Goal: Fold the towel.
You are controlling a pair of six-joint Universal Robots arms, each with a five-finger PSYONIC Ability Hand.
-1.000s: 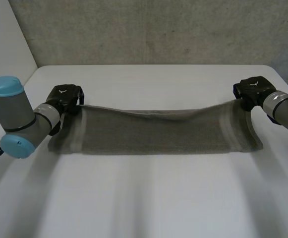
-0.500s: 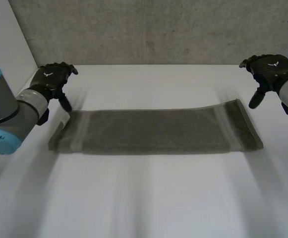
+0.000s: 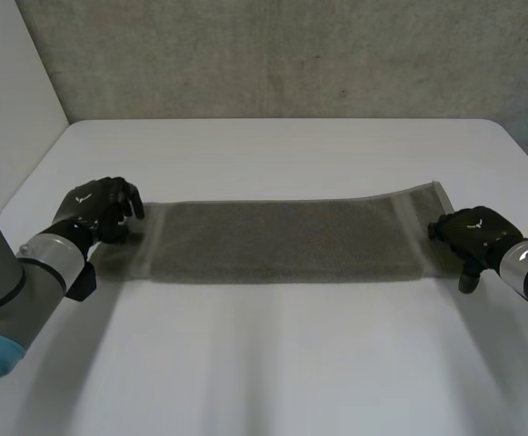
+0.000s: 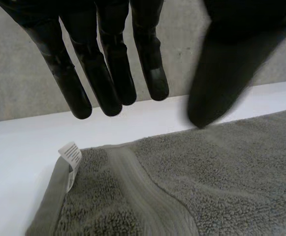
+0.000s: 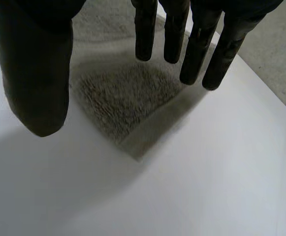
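White table (image 3: 282, 363) carries the towel (image 3: 282, 241) flat, a long strip lying crosswise from arm to arm. Left hand (image 3: 95, 211) hovers at the towel's left end by the label (image 4: 72, 155), fingers straight, holding nothing. Right hand (image 3: 473, 232) hangs over a corner of the towel's right end, fingers spread, empty too. Each hand is nearest its own end, and there's plenty of bare table beyond the towel's long edges.
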